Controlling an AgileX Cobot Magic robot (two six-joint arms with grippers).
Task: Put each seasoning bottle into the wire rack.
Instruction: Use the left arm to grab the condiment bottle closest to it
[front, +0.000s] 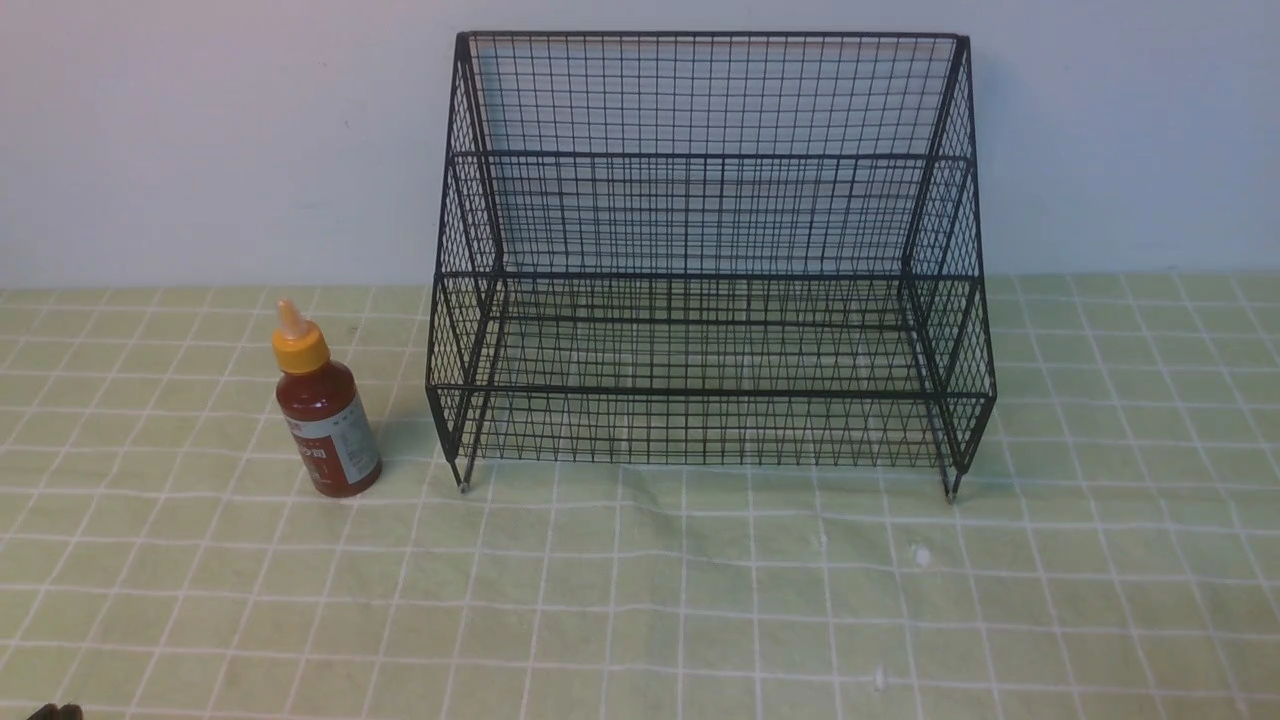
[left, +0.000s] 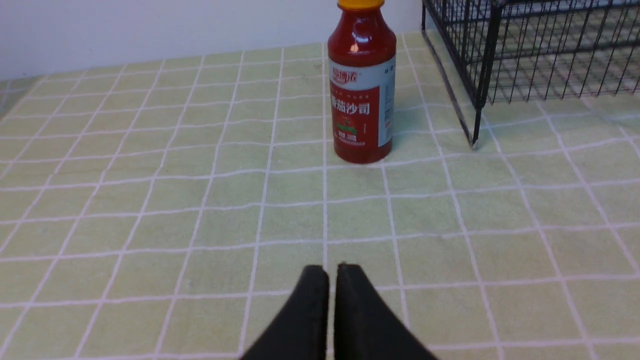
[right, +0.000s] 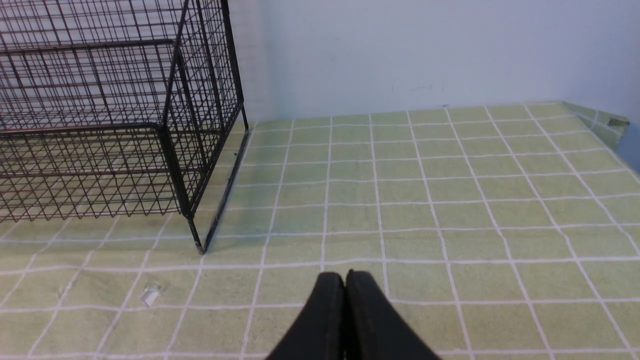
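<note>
A seasoning bottle of dark red sauce with a yellow-orange nozzle cap and a white-grey label stands upright on the checked cloth, just left of the wire rack. The rack is black, two-tier and holds nothing; it stands against the back wall. In the left wrist view the bottle stands ahead of my left gripper, which is shut and empty, with the rack's corner beside it. My right gripper is shut and empty, near the rack's right front foot. Only a dark tip of the left gripper shows in the front view.
A pale green checked cloth covers the table up to a light wall. A small white scrap lies on the cloth near the rack's right foot. The table's right edge shows in the right wrist view.
</note>
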